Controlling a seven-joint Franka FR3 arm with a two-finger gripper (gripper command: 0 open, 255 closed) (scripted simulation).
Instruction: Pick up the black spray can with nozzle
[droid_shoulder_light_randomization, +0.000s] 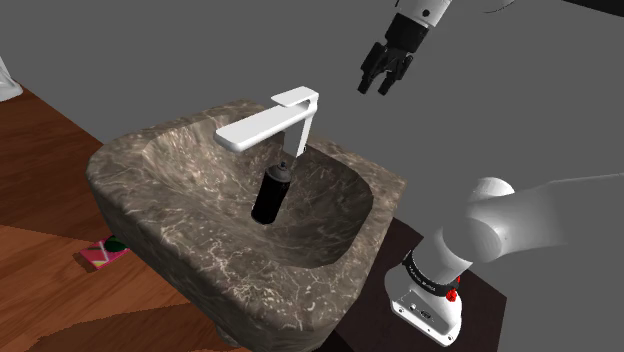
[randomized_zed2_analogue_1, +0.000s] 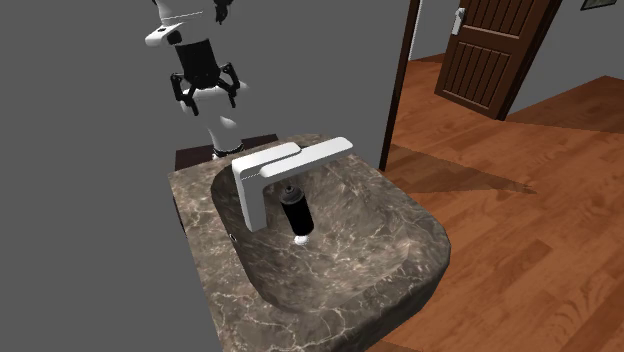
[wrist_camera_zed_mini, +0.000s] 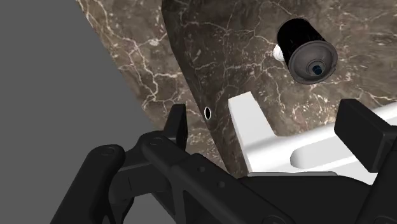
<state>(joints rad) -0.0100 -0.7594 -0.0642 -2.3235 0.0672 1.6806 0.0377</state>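
A black spray can with a grey nozzle cap stands in the basin of a dark marble sink, just below the white faucet's spout. The second exterior view shows the can with a small white piece beside its lower end. My black gripper hangs open high above the sink's back rim, well apart from the can, with nothing between its fingers. In the second exterior view the gripper is behind the faucet. Seen from the wrist, the can lies ahead past the faucet, and the fingers stand wide apart.
The faucet arches over the basin right above the can. A small drain hole marks the basin wall. A pink-and-green object lies on the wooden floor beside the sink. A dark wooden door stands at the back.
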